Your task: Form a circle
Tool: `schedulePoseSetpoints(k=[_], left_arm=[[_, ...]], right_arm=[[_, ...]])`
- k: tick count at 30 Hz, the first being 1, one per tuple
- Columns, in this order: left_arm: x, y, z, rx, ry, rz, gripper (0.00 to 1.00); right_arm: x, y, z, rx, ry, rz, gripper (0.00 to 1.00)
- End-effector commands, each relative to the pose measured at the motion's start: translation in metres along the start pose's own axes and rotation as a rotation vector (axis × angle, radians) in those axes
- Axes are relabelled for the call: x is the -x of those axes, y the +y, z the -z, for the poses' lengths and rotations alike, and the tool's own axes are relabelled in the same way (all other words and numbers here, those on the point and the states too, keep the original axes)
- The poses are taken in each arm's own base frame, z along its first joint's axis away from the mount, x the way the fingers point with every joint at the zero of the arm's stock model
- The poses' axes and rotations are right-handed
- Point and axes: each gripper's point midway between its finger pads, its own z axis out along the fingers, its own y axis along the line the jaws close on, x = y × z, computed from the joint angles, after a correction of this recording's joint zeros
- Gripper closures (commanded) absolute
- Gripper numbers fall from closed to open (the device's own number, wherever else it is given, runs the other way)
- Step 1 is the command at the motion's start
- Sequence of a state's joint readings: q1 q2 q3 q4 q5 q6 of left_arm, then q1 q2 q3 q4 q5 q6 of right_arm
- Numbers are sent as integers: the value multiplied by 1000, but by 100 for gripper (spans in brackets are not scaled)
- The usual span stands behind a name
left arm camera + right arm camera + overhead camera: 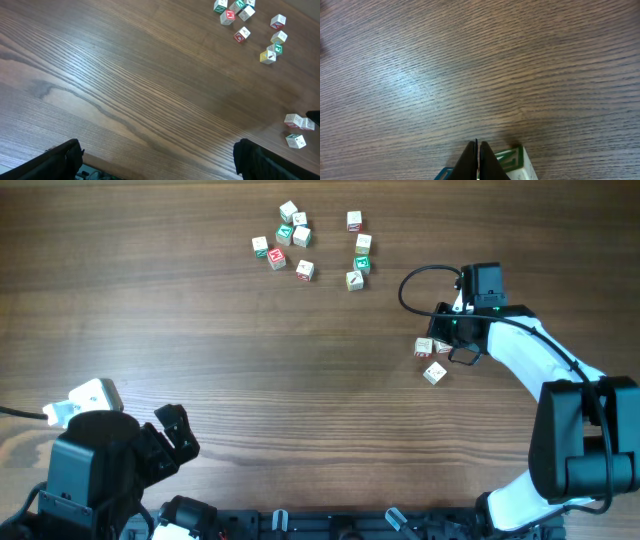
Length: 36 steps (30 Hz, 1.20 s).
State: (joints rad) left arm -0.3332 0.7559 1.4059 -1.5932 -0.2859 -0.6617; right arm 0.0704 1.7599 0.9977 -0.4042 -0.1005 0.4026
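One arm (530,355) outstretched, right end effector (477,150) closed over cube (514,161)

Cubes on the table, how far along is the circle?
Done: nothing ring-shaped yet; a loose cluster and a short column lie at the top. In hand: the right gripper, shut, is beside three stray cubes, holding none. Remaining: bring those over and space all cubes into a ring. The left gripper is open, away from them.

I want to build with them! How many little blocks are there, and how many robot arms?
Small wooden cubes: 14
Robot arms: 2
Total: 16
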Motion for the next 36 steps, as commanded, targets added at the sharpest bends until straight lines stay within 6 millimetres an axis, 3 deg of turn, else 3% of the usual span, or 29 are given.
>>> schedulePoseSetpoints(k=[1,3,6,8,10,15,36], left_arm=[[0,-1,0,-1,2,16,0],[0,-1,0,-1,2,16,0],[0,-1,0,-1,2,16,0],[0,-1,0,-1,2,16,0],[0,-1,0,-1,2,16,0],[0,-1,0,-1,2,16,0],[0,-1,0,-1,2,16,0]], right_arm=[[-2,6,-4,27,20,13,96],[-1,6,-3,28,15,14,96],[23,3,2,-14,-62,4,95],[34,-11,7,-102,-111,-63,96],[27,-25,9,-178,-96,-121,96],[14,-38,10,-242,-64,-203,96],[5,-19,6,-134,7,-92,96]])
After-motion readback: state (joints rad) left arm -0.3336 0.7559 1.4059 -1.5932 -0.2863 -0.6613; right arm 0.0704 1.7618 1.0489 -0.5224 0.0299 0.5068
